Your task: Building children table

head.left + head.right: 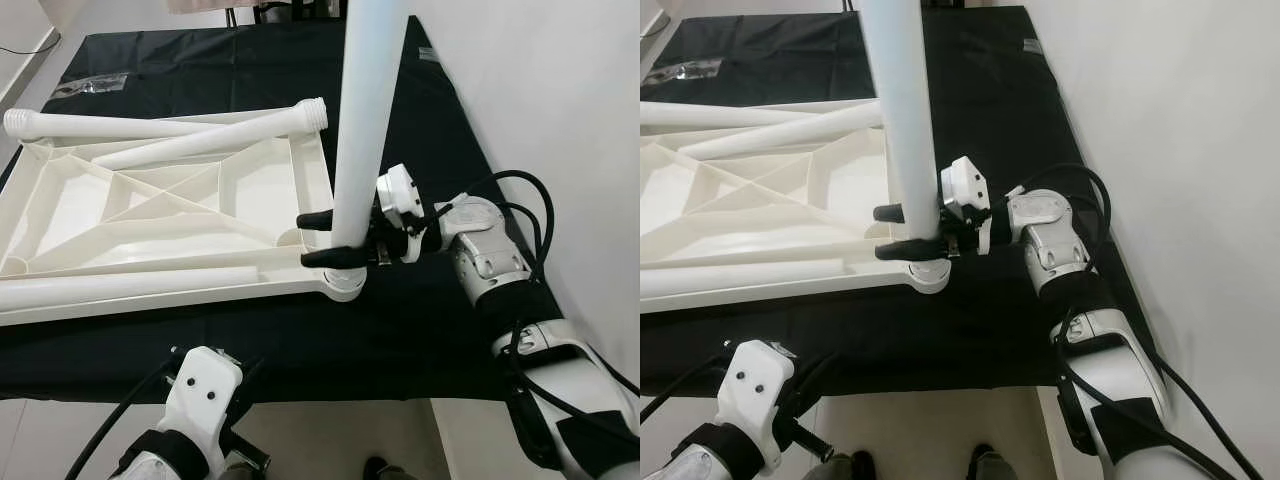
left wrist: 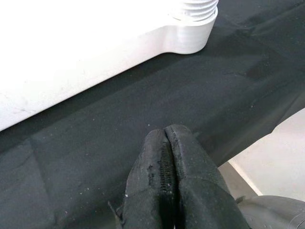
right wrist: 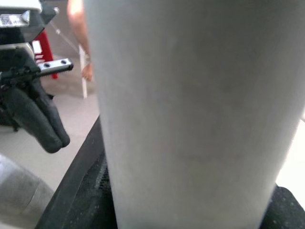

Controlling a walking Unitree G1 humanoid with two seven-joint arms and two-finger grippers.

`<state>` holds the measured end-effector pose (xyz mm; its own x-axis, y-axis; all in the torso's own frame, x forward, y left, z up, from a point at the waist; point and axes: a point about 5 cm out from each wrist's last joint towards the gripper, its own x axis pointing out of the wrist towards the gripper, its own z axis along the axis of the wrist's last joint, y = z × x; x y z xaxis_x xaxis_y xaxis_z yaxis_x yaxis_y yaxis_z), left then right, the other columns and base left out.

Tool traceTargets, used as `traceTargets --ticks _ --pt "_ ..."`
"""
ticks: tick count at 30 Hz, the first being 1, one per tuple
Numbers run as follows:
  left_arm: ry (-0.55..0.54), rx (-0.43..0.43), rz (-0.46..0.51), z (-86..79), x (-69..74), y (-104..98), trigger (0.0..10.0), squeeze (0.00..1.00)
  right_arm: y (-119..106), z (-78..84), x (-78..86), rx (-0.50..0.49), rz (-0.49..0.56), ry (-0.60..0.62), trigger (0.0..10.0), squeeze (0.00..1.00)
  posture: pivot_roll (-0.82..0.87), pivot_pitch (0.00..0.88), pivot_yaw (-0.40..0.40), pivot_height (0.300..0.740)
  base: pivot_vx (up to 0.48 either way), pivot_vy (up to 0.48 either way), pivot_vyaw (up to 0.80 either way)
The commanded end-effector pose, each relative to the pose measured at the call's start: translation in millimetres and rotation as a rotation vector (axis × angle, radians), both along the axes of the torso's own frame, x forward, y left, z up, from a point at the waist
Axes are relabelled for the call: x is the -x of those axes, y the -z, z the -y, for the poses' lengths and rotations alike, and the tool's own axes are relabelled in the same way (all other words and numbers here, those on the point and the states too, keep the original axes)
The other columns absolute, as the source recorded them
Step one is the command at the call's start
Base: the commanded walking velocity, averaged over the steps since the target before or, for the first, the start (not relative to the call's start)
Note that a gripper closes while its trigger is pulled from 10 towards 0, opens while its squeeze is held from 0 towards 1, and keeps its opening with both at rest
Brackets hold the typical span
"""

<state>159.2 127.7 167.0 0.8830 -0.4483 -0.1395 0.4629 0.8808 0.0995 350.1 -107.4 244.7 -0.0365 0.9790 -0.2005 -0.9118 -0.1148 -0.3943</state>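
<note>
The right gripper (image 1: 318, 239) is clamped on an upright white table leg (image 1: 366, 120) standing in the corner socket of the upturned white tabletop (image 1: 150, 215) on black cloth (image 1: 420, 320) — no writing legible; left gripper (image 2: 167, 167) pressed together, hanging near the cloth's edge.

White parts on a black cloth

The upright leg (image 1: 365, 110) between the black jaws is plain white, as are the ribbed tabletop (image 1: 150, 215) and the loose legs (image 1: 215, 140) beyond them. The cloth (image 1: 420, 320) below the jaws is plain black; the floor (image 1: 330, 440) is pale grey.
</note>
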Motion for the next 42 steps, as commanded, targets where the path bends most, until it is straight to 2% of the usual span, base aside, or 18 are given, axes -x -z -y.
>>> traceTargets --ticks 1,5,10,12,14,16,20,26,28,34,35,36,37,39,40,41,42 --pt "0.002 0.005 -0.028 -0.7 2.5 2.4 10.0 0.0 49.1 11.5 4.3 0.166 -0.162 0.031 10.0 0.0 0.16 0.335 -0.002 0.74 0.0 0.0 0.0" --pt "0.001 0.005 -0.028 -0.6 2.1 2.4 10.0 0.0 49.4 12.5 4.0 0.165 -0.171 0.03 10.0 0.0 0.16 0.336 -0.002 0.74 0.0 0.0 0.0" --pt "0.002 0.007 -0.03 -0.4 1.6 2.7 10.0 0.0 40.7 11.0 -3.8 0.046 -0.254 0.106 10.0 0.0 0.16 0.336 -0.003 0.74 0.0 0.0 0.0" --pt "0.002 0.007 -0.03 -0.4 1.6 2.7 10.0 0.0 40.7 11.0 -3.8 0.046 -0.254 0.106 10.0 0.0 0.16 0.336 -0.003 0.74 0.0 0.0 0.0" --pt "0.003 0.009 -0.032 -0.2 1.5 2.9 10.0 0.0 37.7 11.6 -9.5 -0.023 -0.309 0.178 10.0 0.0 0.16 0.334 -0.002 0.74 0.0 0.0 0.0" --pt "0.003 0.009 -0.032 -0.2 1.5 2.9 10.0 0.0 37.7 11.6 -9.5 -0.023 -0.309 0.178 10.0 0.0 0.16 0.334 -0.002 0.74 0.0 0.0 0.0" --pt "0.006 0.011 -0.034 0.3 1.8 3.4 10.0 0.0 40.8 10.1 -15.9 -0.11 -0.366 0.298 10.0 0.0 0.15 0.328 -0.004 0.74 0.0 0.0 0.0" --pt "0.006 0.012 -0.034 0.6 1.9 3.5 10.0 0.0 45.5 8.6 -16.4 -0.127 -0.393 0.337 10.0 0.0 0.14 0.327 -0.006 0.74 0.0 0.0 0.0" --pt "0.006 0.013 -0.034 1.0 2.0 3.7 10.0 0.0 53.1 7.0 -16.6 -0.134 -0.409 0.388 10.0 0.0 0.13 0.321 -0.01 0.74 0.0 0.0 0.0" --pt "0.007 0.017 -0.036 2.1 1.7 4.5 10.0 0.0 62.0 6.0 -15.3 -0.116 -0.404 0.448 10.0 0.0 0.12 0.314 -0.016 0.74 0.0 0.0 0.0" --pt "0.009 0.019 -0.037 3.3 1.4 5.5 10.0 0.0 67.5 7.4 -13.5 -0.071 -0.391 0.509 10.0 0.0 0.1 0.305 -0.033 0.74 0.0 0.0 0.0" --pt "0.009 0.019 -0.037 3.3 1.4 5.5 10.0 0.0 67.5 7.4 -13.5 -0.071 -0.391 0.509 10.0 0.0 0.1 0.305 -0.033 0.74 0.0 0.0 0.0" --pt "0.009 0.026 -0.037 4.8 1.0 7.0 10.0 0.0 76.4 8.7 -7.8 -0.039 -0.362 0.713 10.0 0.0 0.08 0.293 -0.065 0.74 0.0 0.0 0.0" --pt "0.009 0.026 -0.037 4.8 1.0 7.0 10.0 0.0 76.4 8.7 -7.8 -0.039 -0.362 0.713 10.0 0.0 0.08 0.293 -0.065 0.74 0.0 0.0 0.0" --pt "0.006 0.036 -0.036 6.1 0.1 8.5 10.0 0.0 84.6 5.8 10.8 -0.043 -0.293 0.952 10.0 0.0 0.06 0.282 -0.082 0.74 0.0 0.0 0.0" --pt "0.006 0.036 -0.036 6.1 0.1 8.5 10.0 0.0 84.6 5.8 10.8 -0.043 -0.293 0.952 10.0 0.0 0.06 0.282 -0.082 0.74 0.0 0.0 0.0" --pt "0.0 0.048 -0.034 7.1 -2.1 9.5 10.0 0.0 92.2 0.7 39.9 -0.075 -0.285 1.145 10.0 0.0 0.06 0.279 -0.077 0.74 0.0 0.0 0.0"
